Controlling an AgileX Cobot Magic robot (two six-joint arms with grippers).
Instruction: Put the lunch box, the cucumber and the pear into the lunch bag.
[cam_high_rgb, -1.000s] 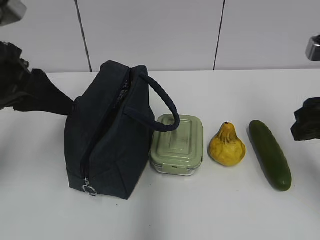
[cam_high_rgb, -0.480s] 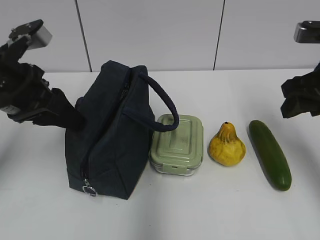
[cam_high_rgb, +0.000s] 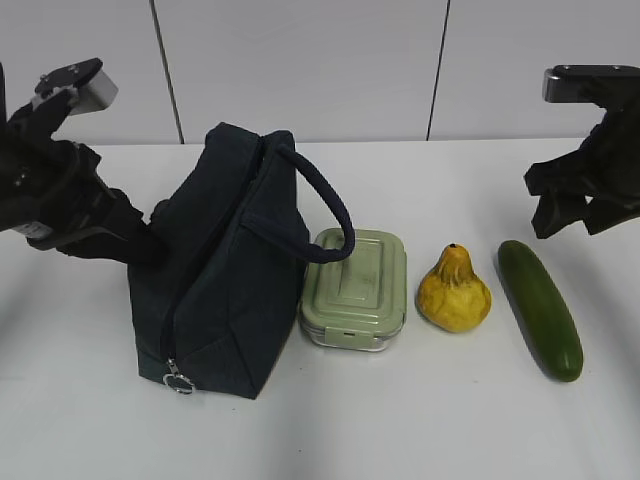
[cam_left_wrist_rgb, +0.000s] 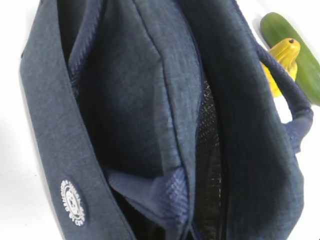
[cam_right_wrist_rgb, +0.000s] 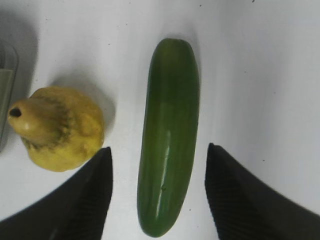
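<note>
The dark navy lunch bag (cam_high_rgb: 225, 270) stands at the left, its zipper pull (cam_high_rgb: 178, 381) at the near bottom end. It fills the left wrist view (cam_left_wrist_rgb: 140, 100), where its top gapes onto a dark inside. My left gripper (cam_high_rgb: 140, 240) presses against the bag's left side; its fingers are hidden. The pale green lunch box (cam_high_rgb: 355, 288) sits right of the bag, under the handle (cam_high_rgb: 325, 205). Then come the yellow pear (cam_high_rgb: 453, 292) and the cucumber (cam_high_rgb: 540, 308). My right gripper (cam_high_rgb: 572, 222) is open above the cucumber's far end; its fingers straddle the cucumber (cam_right_wrist_rgb: 167, 135) without touching.
The things stand in a row on a white table (cam_high_rgb: 400, 420) with a white panelled wall (cam_high_rgb: 300, 60) behind. The pear (cam_right_wrist_rgb: 57, 127) lies close to the right gripper's left finger (cam_right_wrist_rgb: 85, 200). The lunch box's edge (cam_right_wrist_rgb: 5, 95) shows at the far left.
Both arms have come into the scene. The left one moved up against the bag's left side, which has shifted slightly. The right one moved left, over the cucumber's far end.
</note>
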